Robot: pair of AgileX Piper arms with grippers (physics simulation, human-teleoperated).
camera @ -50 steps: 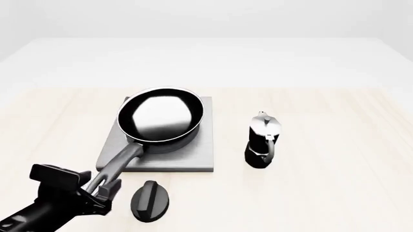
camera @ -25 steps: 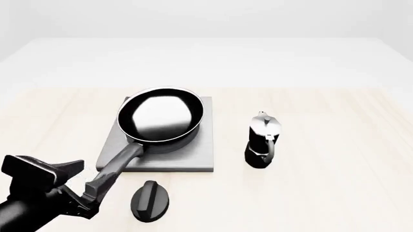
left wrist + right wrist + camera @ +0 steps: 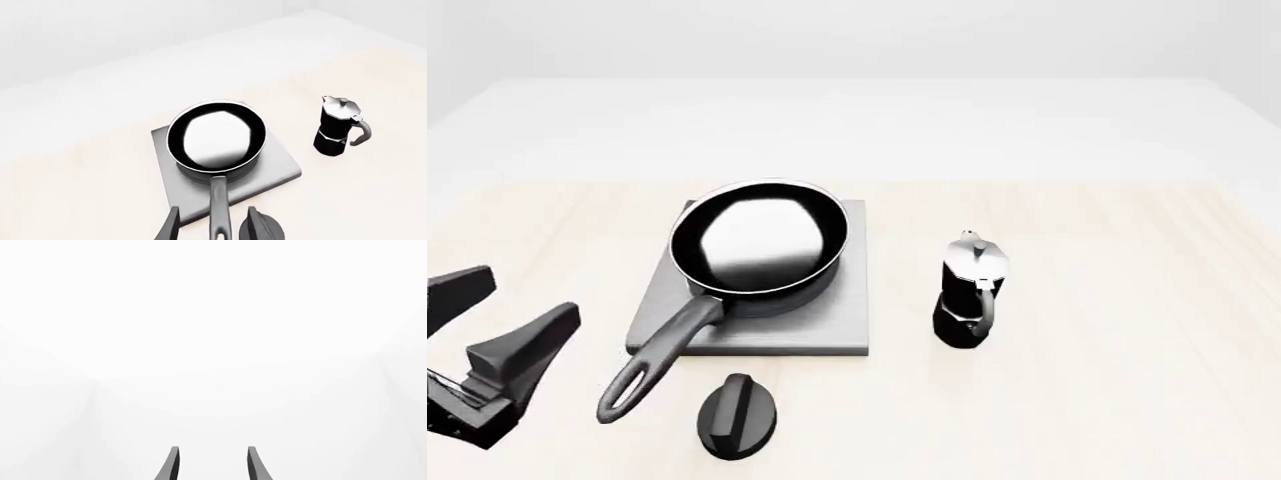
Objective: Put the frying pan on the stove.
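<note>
The black frying pan sits flat on the grey stove, and its long handle points toward the near left, off the slab. Off to the left of the handle's loop end, my left gripper is open, touching nothing. In the left wrist view the frying pan rests on the stove, with the left gripper open behind the handle end. My right gripper is out of the front view. Its wrist view shows it open and empty against blank white.
A silver-and-black moka pot stands to the right of the stove, also in the left wrist view. A small black oval knob-like object lies near the front edge, right of the handle's end.
My left gripper has let go of the pan's handle, opened, and drawn back to the left. The pan has stayed on the stove.
</note>
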